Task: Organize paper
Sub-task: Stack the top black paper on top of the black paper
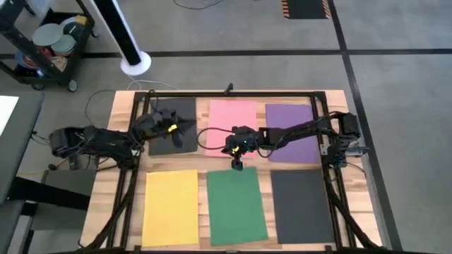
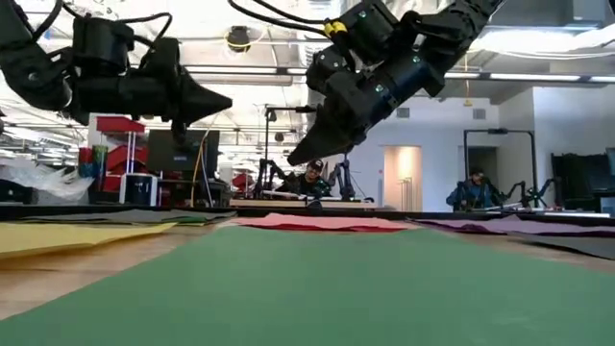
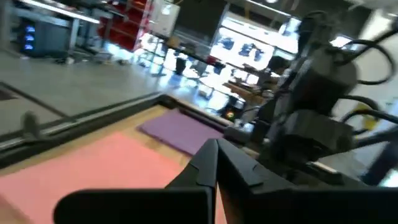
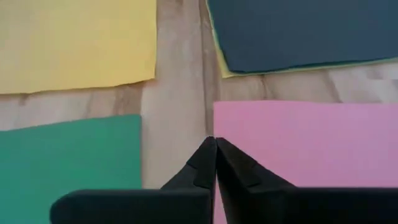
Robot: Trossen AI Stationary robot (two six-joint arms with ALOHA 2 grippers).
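Biggest risk I see: the left gripper (image 1: 189, 125), fingers pressed together and empty, hovers over the upper black sheet (image 1: 173, 127), whose yellow underlayer peeks out, so a sloppy pinch could lift both. The right gripper (image 1: 237, 165), also pinched closed on nothing, hangs between the pink sheet (image 1: 232, 121) and green sheet (image 1: 236, 206). Gaps between sheets are narrow.

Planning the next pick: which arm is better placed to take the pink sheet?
Probably right. The right claw, shut, hovers over the bare wood at the pink sheet's near edge, beside the green sheet. The left claw, also shut, sits over the far black sheet, farther from the pink one.
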